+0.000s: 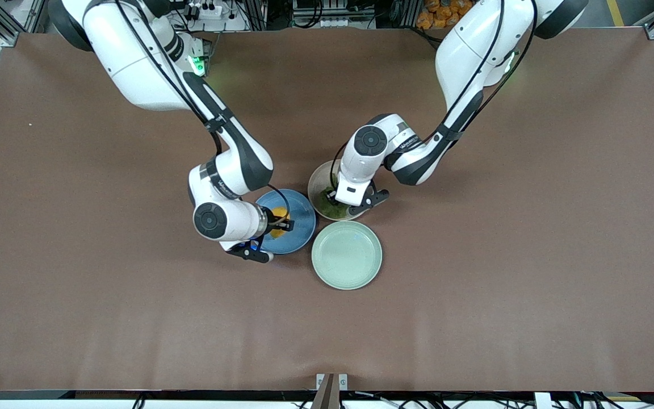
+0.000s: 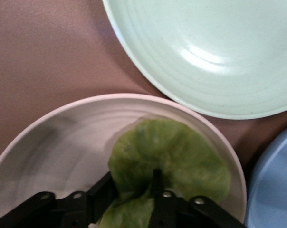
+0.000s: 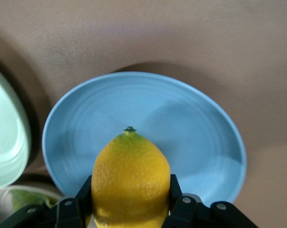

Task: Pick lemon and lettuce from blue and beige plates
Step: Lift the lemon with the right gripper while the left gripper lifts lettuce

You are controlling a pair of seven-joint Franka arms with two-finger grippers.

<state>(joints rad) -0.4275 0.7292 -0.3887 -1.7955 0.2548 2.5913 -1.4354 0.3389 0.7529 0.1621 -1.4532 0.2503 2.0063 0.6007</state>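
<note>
The right tool (image 3: 129,209) is closed on the lemon (image 3: 130,180), its fingers (image 3: 179,202) pressing both flanks of the fruit over the blue plate (image 3: 191,128). From these views I cannot tell whether the lemon is touching the plate or just above it. The left tool (image 2: 134,199) is pinched on the lettuce (image 2: 176,156), which lies in the beige plate (image 2: 62,142), the plate nearest the robots' bases.

To do this step well, each arm should rise straight up, slowly, so neither plate is dragged. The lemon looks firm and rounded, with a pointed green tip; its waxy, curved skin could squirt out of a flat pinch, so the grip should stay centred on the widest part. The lettuce is a thin, limp, crinkled leaf. It will likely droop and may tear or slip, so a gentle lift with a firm hold on a folded part seems safest.

All three plates are round and shallow, with faint rings. A pale green plate (image 1: 347,255) sits on the brown desk (image 1: 531,255), nearest the front camera and just beside the other two.
</note>
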